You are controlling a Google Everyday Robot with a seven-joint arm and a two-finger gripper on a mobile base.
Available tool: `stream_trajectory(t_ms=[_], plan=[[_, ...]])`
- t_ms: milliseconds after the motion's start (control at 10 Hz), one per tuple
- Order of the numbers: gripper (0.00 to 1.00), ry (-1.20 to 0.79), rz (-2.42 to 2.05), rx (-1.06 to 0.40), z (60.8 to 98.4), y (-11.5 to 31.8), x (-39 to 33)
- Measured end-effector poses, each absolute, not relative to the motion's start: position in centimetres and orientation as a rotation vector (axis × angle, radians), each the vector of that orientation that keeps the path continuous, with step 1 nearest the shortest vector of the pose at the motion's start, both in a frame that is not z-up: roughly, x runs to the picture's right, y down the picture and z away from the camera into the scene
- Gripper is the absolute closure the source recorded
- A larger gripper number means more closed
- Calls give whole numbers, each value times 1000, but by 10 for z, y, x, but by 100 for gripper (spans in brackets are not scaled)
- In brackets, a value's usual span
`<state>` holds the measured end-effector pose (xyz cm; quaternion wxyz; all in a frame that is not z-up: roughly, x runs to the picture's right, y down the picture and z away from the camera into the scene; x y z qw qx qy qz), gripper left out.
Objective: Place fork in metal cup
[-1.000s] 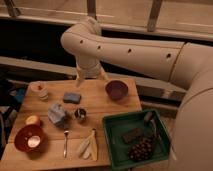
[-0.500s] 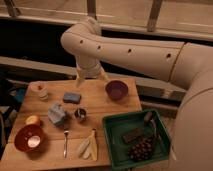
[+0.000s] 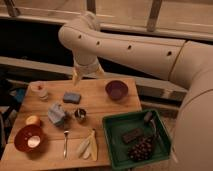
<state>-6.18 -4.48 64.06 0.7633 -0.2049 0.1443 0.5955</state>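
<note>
The slim silvery fork (image 3: 65,143) lies on the wooden table (image 3: 100,105) near its front edge, handle toward me. The small dark steel metal cup (image 3: 80,115) stands upright a little behind and to the right of the fork. My gripper (image 3: 86,75) hangs from the big white arm above the table's back edge, well behind the cup and between the blue sponge and the purple bowl. It holds nothing that I can see.
A red bowl (image 3: 28,138) and an orange fruit (image 3: 33,120) sit front left. A banana peel (image 3: 88,146) lies right of the fork. A crumpled blue-grey cloth (image 3: 57,114), blue sponge (image 3: 71,97), small glass (image 3: 41,90), purple bowl (image 3: 116,90) and green tray (image 3: 136,136) with food surround them.
</note>
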Motion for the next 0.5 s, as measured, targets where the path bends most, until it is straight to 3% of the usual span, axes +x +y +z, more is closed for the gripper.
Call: stream_trajectory(t_ms=[500], plan=[[20,341,1296,-534,674,17,-75]])
